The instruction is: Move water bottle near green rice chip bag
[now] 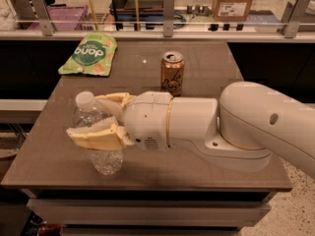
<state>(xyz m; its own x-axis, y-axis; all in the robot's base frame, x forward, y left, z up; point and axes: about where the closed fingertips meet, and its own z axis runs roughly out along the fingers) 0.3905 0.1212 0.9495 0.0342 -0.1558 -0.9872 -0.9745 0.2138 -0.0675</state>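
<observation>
The clear ribbed water bottle (104, 157) with a white cap stands at the front left of the table, tilted slightly. My gripper (86, 118) reaches in from the right. Its cream fingers (96, 136) are closed on either side of the bottle's upper body, and the bottle's base sits on or just over the table top. The green rice chip bag (90, 54) lies flat at the table's far left corner, well beyond the bottle.
An orange-gold drinks can (172, 73) stands upright mid-table, behind my wrist. The brown table (206, 63) ends in a front edge just below the bottle. A railing and shelves with boxes run behind the table.
</observation>
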